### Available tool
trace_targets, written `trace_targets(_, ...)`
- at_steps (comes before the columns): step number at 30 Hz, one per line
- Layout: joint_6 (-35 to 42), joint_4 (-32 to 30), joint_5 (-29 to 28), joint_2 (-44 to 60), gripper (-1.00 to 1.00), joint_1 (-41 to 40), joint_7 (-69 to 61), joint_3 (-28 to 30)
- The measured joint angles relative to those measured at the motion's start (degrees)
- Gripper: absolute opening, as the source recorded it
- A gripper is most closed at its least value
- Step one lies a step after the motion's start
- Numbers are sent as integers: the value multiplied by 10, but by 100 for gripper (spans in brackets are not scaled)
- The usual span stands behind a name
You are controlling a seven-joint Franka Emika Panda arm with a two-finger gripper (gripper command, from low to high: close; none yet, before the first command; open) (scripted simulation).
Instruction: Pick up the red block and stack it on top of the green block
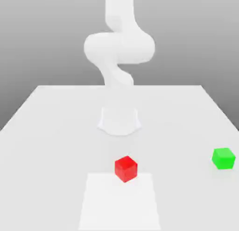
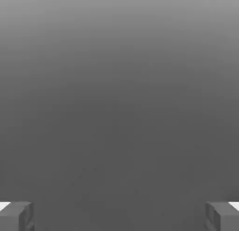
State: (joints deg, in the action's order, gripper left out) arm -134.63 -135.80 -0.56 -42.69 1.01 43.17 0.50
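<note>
Fingers (image 2: 16, 216) wide apart, I hold nothing; red block (image 1: 126, 169) sits on the white patch's (image 1: 119, 204) edge.

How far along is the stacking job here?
Nothing looks done: the red block sits at the edge of the white patch, well apart from the green block. The pincer is open and empty. Grasping, lifting and stacking remain.
</note>
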Motion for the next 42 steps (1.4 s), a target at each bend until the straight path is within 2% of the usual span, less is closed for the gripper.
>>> trace_targets(12, -166, -233, -26, 190, 0, 55, -166, 41)
trace_targets(17, -264, -339, -30, 309, 0, 81, -254, 62)
trace_targets(21, -354, -349, 3, 417, 0, 92, -297, 59)
trace_targets(25, -426, -339, 46, 502, 0, 57, -328, 12)
trace_targets(26, -437, -337, 49, 514, -100, 51, -330, 6)
trace_targets(33, -435, -338, 46, 513, -100, 49, -328, 4)
trace_targets(38, -357, -351, 8, 422, -100, 49, -301, 17)
trace_targets(42, -288, -357, -2, 347, -100, 47, -288, 7)
